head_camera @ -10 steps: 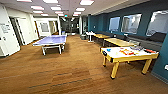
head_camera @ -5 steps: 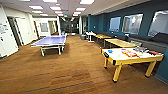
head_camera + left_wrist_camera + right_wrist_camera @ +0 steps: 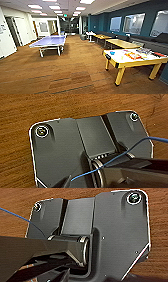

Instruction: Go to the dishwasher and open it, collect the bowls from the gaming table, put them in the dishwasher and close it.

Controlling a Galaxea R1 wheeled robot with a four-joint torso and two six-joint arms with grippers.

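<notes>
The gaming table (image 3: 133, 58) stands ahead and to the robot's right on the wood floor (image 3: 75, 72), its long axis running across the view, a blue bowl (image 3: 112, 53) near its left end; whether either end effector is released or clenched, I cannot tell.

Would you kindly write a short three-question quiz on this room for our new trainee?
1. True or false: the gaming table has yellow legs.
2. Which lies on it near its left end: A) a blue bowl, B) a white mug, C) a red ball?
3. Fill in: the ping-pong table has a ____ top.

Key: 1 true; 2 A; 3 blue.
</notes>
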